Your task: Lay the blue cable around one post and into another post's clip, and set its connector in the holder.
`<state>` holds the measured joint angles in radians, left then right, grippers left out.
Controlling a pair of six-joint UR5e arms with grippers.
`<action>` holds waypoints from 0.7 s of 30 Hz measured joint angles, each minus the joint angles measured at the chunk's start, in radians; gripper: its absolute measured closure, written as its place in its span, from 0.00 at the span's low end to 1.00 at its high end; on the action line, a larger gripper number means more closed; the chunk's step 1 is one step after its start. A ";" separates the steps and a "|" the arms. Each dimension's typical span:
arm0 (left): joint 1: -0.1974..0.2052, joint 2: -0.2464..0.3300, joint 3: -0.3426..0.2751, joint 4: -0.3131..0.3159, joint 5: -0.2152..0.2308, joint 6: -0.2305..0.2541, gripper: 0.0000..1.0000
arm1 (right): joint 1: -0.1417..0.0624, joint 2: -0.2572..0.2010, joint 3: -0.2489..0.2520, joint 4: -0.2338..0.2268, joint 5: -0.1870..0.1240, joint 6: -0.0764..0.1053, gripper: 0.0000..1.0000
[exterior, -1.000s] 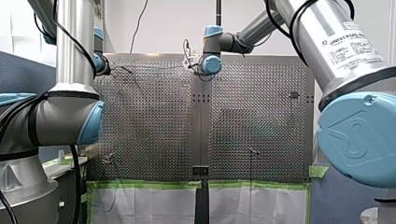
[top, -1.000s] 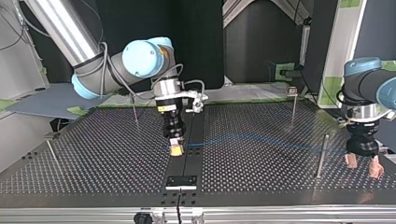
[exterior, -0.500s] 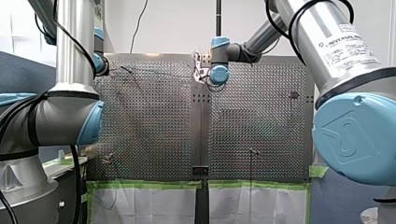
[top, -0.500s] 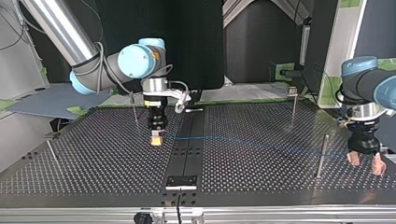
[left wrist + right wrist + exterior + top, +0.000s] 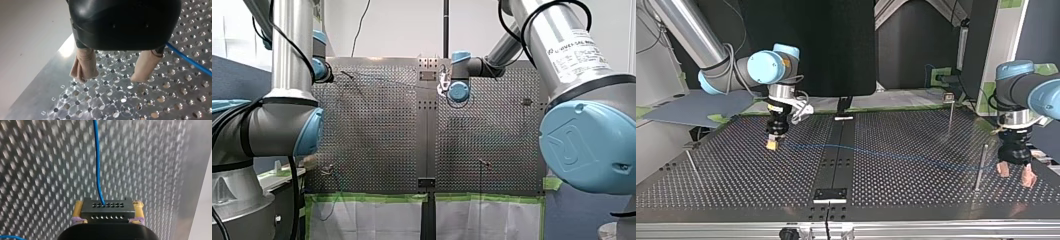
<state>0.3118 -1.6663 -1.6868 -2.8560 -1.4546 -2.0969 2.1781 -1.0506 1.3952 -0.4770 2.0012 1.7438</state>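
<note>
The blue cable [image 5: 876, 151] runs slack across the table [image 5: 916, 190] toward the post [image 5: 981, 165] by its right edge in the top view, not visibly wrapped or clipped. My right gripper [image 5: 771, 145] pinches its connector [image 5: 106, 210] over the left half of the table; my left gripper [image 5: 1016, 175] hangs spread, empty. Routing and seating all remain, I judge
</note>
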 joint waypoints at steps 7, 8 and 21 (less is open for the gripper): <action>-0.015 0.000 0.000 -0.002 -0.001 0.000 0.00 | -0.066 0.000 0.066 -0.066 -0.014 0.066 1.00; -0.016 0.000 0.000 -0.002 -0.002 0.000 0.00 | -0.074 0.000 0.075 -0.075 -0.017 0.075 1.00; -0.037 0.000 0.000 -0.003 -0.008 -0.012 0.00 | -0.190 0.002 0.190 -0.190 -0.042 0.169 1.00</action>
<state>0.2751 -1.6658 -1.6863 -2.8595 -1.4626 -2.1085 1.9883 -1.0485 1.5852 -0.6669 1.9595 1.9129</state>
